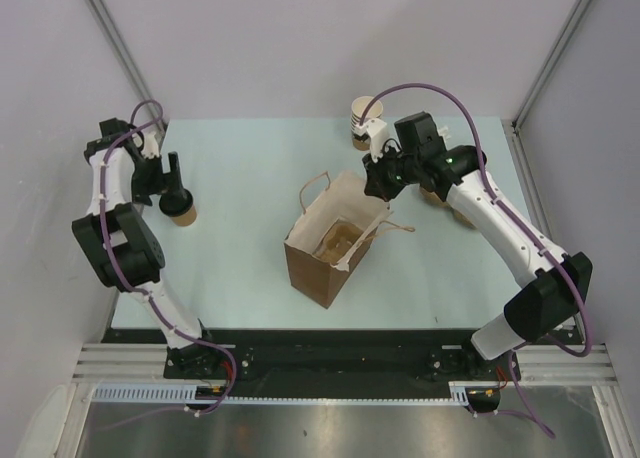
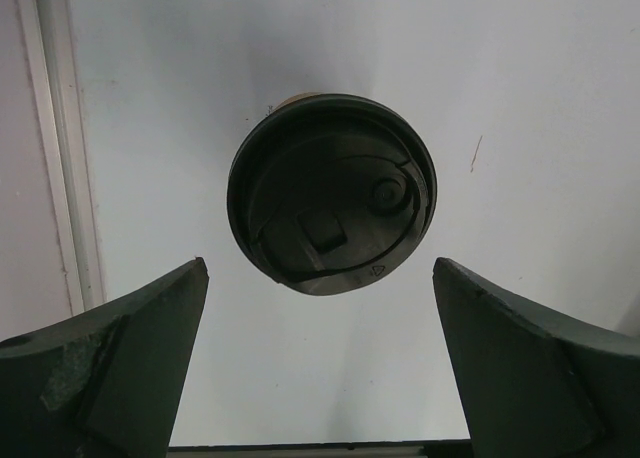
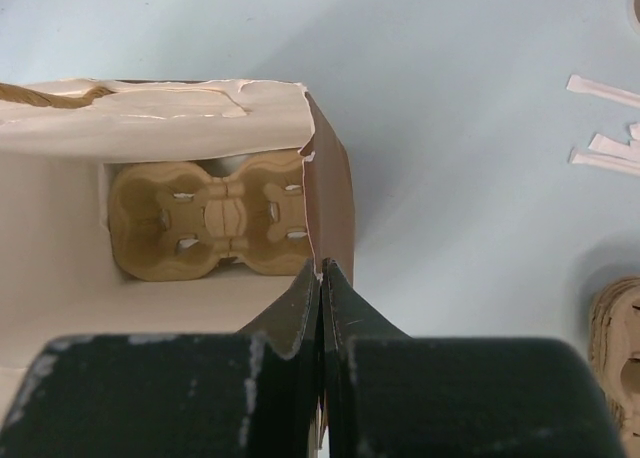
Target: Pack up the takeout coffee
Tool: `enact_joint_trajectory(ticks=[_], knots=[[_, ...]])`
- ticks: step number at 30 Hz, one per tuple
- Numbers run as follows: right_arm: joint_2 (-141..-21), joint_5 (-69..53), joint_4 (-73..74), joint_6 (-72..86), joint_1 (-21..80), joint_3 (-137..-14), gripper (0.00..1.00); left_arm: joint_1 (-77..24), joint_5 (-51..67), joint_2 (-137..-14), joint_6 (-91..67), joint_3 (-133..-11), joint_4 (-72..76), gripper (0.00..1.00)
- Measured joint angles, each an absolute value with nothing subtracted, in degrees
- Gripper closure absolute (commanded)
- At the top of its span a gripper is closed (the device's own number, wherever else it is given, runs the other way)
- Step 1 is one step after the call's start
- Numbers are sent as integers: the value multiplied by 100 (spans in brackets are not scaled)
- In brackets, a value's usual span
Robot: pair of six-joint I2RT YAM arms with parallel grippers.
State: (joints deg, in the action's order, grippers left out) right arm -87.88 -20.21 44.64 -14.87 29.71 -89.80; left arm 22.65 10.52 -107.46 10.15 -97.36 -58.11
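The takeout coffee [image 1: 181, 207], a tan paper cup with a black lid [image 2: 332, 193], stands upright at the table's left side. My left gripper [image 2: 320, 278] hovers over it, open wide, with its fingers [image 2: 150, 348] set apart on either side and short of the lid. In the top view the left gripper [image 1: 172, 173] sits just behind the cup. My right gripper [image 3: 322, 270] is shut on the right wall of the open brown paper bag [image 3: 330, 193]. The bag [image 1: 335, 240] stands at the table's centre with a pulp cup tray [image 3: 215, 218] on its floor.
A stack of lidless tan cups [image 1: 364, 112] stands at the back, behind the right gripper [image 1: 380, 183]. White paper sticks [image 3: 605, 148] lie to the right of the bag. Another pulp tray [image 3: 615, 348] lies at the right, partly under the right arm.
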Motion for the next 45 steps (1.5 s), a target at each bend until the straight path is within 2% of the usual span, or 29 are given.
enact_joint_trajectory(ticks=[28,45], knots=[[-8899,-2235,4394,-1363,2783,-8991,100,2263,1238,-11321,902,-9913,-5653,1],[-9013,-2259,4390,-1358,2735,-9080,100,2265,1367,-11413,792,-9915,-5583,14]])
